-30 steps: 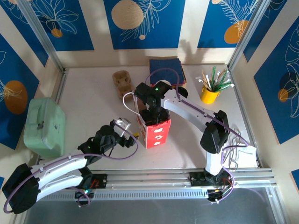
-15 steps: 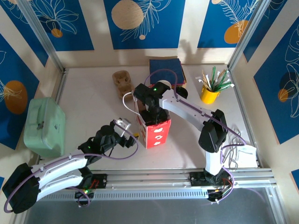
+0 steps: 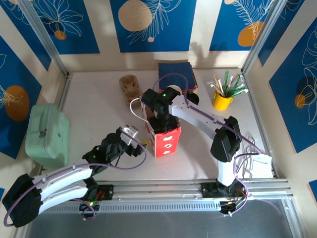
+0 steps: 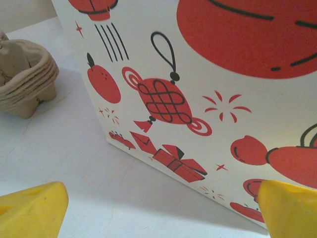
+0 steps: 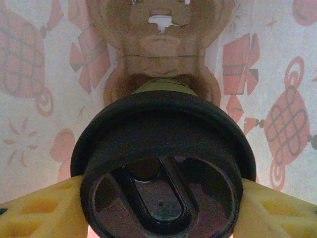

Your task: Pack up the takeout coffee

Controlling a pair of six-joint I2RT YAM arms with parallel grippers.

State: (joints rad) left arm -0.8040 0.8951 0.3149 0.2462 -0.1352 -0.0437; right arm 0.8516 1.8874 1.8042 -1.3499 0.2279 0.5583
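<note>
White counter (image 3: 99,109) holds a red bag (image 3: 167,141). Inside the bag, the right tool (image 5: 159,210) grips the takeout coffee (image 5: 161,148) over a brown tray (image 5: 158,49), likely to seat it. Beside the bag, the left tool (image 4: 159,210) sits open.

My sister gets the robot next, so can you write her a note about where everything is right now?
Right gripper: shut on the takeout coffee, gripping its black lid, down inside the red-and-white bag.
Left gripper: open, low beside the bag's outside wall, holding nothing.
Inside the bag, a brown pulp carrier sits just beyond the cup; whether the cup rests in it cannot be told.
Done: the coffee is in the bag.
Left: probably seat it, let go, and lift the right arm out.
</note>
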